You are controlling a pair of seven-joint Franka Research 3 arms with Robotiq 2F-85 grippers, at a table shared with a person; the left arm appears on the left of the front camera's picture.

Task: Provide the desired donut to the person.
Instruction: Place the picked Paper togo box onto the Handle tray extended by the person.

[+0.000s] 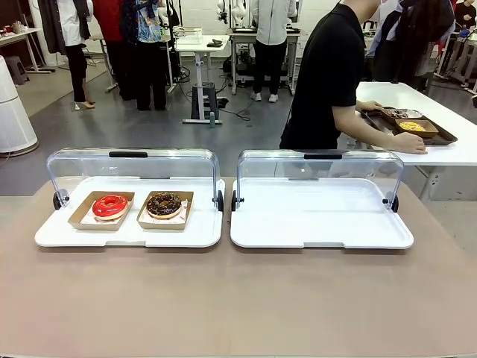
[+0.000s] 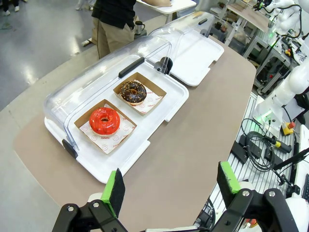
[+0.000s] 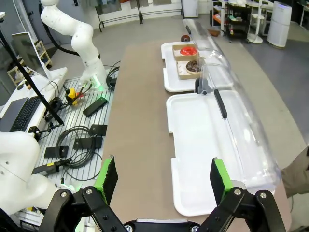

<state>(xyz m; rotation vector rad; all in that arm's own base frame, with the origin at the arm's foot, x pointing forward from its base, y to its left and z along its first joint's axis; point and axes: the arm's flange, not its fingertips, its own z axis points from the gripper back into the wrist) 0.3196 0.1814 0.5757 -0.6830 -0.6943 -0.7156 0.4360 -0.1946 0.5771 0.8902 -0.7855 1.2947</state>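
Two white trays sit along the desk's (image 1: 238,298) far edge: the left tray (image 1: 127,235) carries a red donut (image 1: 110,206) beside a chocolate donut (image 1: 164,204). The right tray (image 1: 320,216) is bare. Left gripper (image 2: 169,186) and right gripper (image 3: 161,176) hover wide open, empty, while the person (image 1: 328,74) leans over a side table (image 1: 440,123).

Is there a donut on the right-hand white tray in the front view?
No, the right tray is bare, while the red donut and the chocolate donut both sit on the left tray.
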